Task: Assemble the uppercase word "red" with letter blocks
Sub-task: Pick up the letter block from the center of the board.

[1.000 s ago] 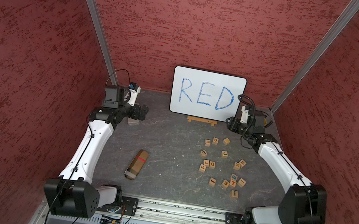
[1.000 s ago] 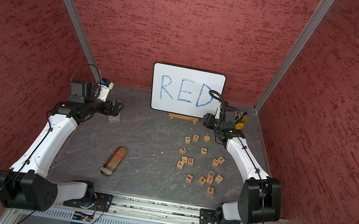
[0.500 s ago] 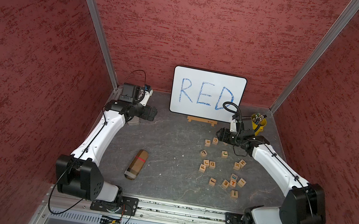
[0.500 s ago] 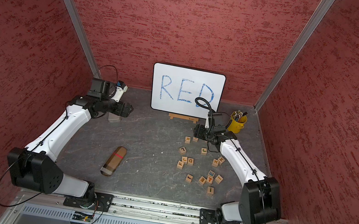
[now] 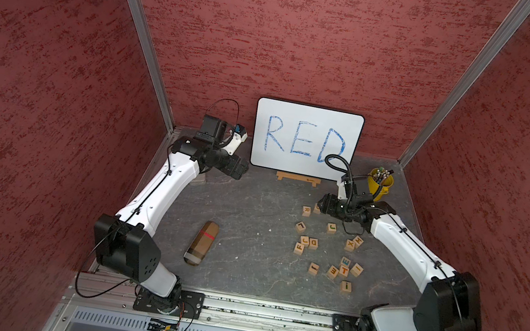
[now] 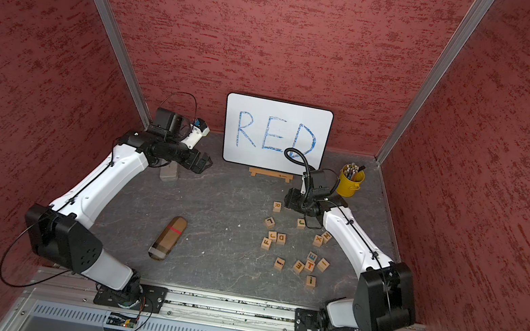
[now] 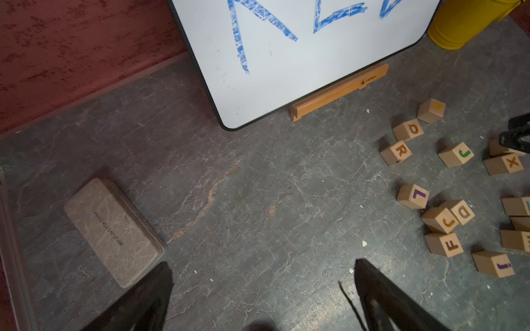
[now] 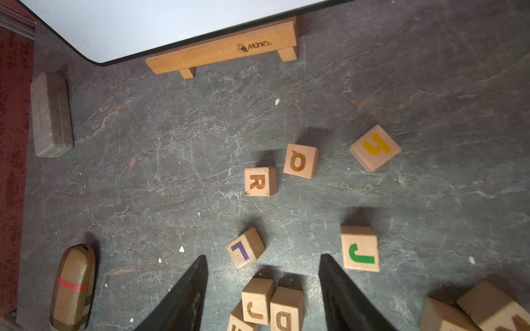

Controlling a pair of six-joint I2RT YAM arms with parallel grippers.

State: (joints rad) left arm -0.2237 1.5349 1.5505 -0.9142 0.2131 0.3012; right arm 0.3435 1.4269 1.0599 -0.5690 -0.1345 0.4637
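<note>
The grey table (image 5: 250, 207) holds everything. At its far edge the white board (image 5: 307, 137), lettered RED in blue, leans on the back wall behind a low wooden stand (image 5: 298, 178).

The left gripper (image 7: 263, 265) hangs above bare table near the far left corner. Its jaws are spread wide with nothing between them. The right gripper (image 8: 263, 258) hovers over the far end of the scattered blocks. Its jaws are parted and hold nothing.

A checked glasses case (image 5: 201, 247) lies left of centre, well apart from the blocks. A yellow cup (image 5: 380, 185) of pens stands by the board's right corner, and a grey eraser (image 7: 111, 229) lies flat under the left arm.

The R block (image 5: 306, 210) sits face up, toward the far end of the blocks, just beside the right gripper in both top views and clear of its fingertips (image 8: 198, 275) in the right wrist view. The D block (image 5: 314, 243) touches a J block (image 5: 305, 240) mid-cluster. The E block (image 5: 333, 271) lies nearer the rail, beside a T block (image 5: 344, 271).
</note>
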